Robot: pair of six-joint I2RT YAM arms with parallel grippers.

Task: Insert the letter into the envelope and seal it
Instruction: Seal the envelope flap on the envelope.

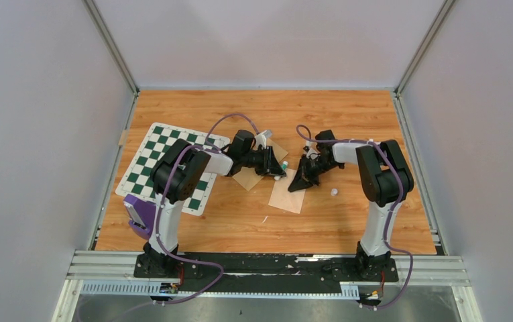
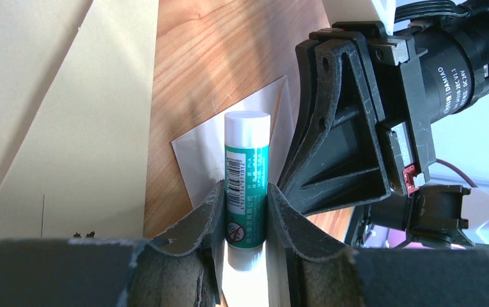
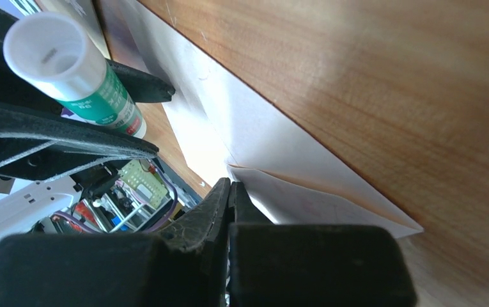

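The envelope (image 1: 288,197), pale and flat, lies near the middle of the table (image 1: 347,114); what is inside cannot be told, and the letter with its printed border shows in no view. The right hand (image 3: 230,185) is closed tight, its tips pinching the paper edge near the envelope's middle, where a pointed flap folds out. The left hand (image 2: 247,189) is closed partway around an upright green-and-white glue stick (image 2: 247,167), open end towards the right hand and just beside it. Under the left hand is a plain tan sheet (image 1: 248,178), just beside the envelope. A small white round piece (image 1: 334,192) sits right of the envelope. Bare wood runs to the far and right edges; a chequered mat (image 1: 147,157) and a purple object (image 1: 139,209) fill the left
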